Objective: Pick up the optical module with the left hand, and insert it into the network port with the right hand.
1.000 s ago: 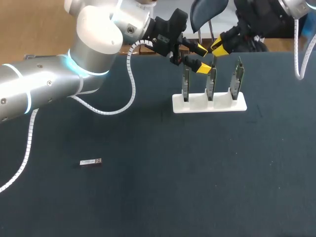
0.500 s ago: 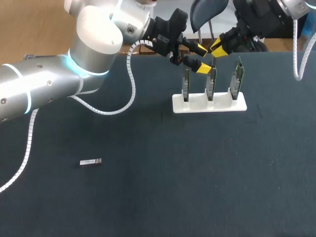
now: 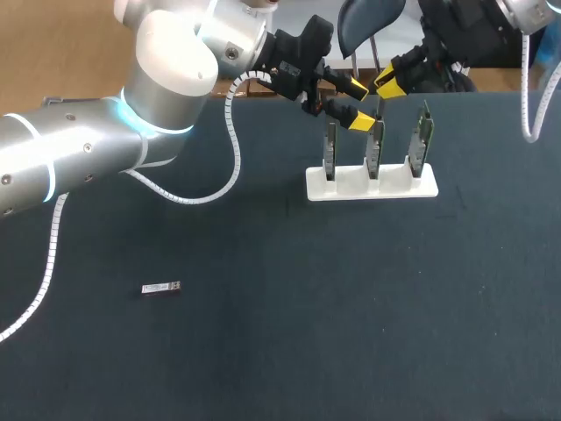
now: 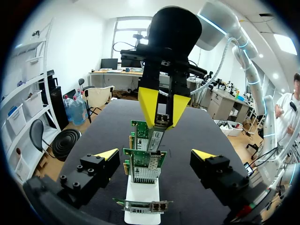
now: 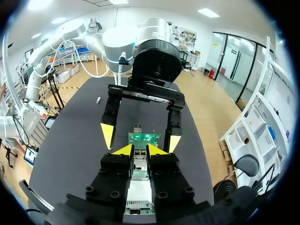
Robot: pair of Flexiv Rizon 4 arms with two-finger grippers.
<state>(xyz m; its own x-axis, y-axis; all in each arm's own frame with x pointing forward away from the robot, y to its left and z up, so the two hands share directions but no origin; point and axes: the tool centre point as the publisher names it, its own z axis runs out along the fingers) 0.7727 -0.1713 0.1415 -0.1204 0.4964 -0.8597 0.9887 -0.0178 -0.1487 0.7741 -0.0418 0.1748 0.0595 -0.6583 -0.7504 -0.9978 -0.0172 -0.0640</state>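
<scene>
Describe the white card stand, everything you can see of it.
The stand is a white, plastic-looking block lying flat on the dark table, toward its far side. Three green network cards stand upright in a row in its slots. The open left tool hangs at the card tops; the right tool, shut on an optical module, hangs above them.

Optical module [image 3: 161, 288]: small silver bar, flat on the tabletop, near left.
Second module [image 4: 161, 120]: upright in the right end effector [image 4: 160, 125], over the middle card.
Network cards [image 3: 374, 151]: three, green, upright in a white stand [image 3: 372, 186], far right.
</scene>
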